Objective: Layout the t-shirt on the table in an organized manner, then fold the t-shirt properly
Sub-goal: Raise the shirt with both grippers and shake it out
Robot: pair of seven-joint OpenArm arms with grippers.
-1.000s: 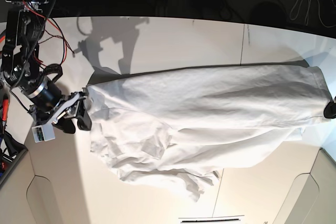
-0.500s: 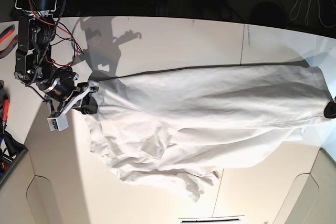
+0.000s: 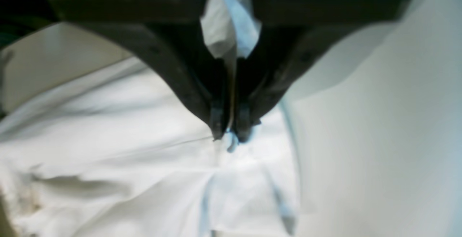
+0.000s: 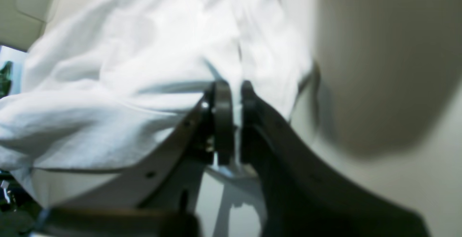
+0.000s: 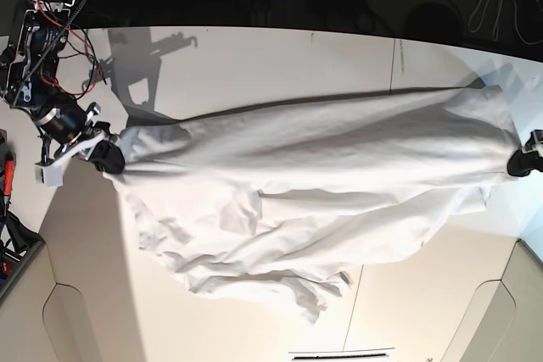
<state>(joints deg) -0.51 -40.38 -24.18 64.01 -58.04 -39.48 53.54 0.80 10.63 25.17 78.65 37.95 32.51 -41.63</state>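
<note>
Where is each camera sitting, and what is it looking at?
Base: high above, looking down on the table; the t-shirt is stretched between the right gripper and left gripper.
Left wrist: on the left arm, looking past the left gripper, shut on the t-shirt.
Right wrist: on the right arm, looking past the right gripper, shut on the t-shirt.
All three share the shirt.

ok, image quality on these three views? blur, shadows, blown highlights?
Base view: sharp, with a hard arm shadow on the table and the t-shirt evenly lit. Left wrist view: soft focus, cloth near-white around the left gripper. Right wrist view: motion-smeared, shirt highlights blown above the right gripper.
</note>
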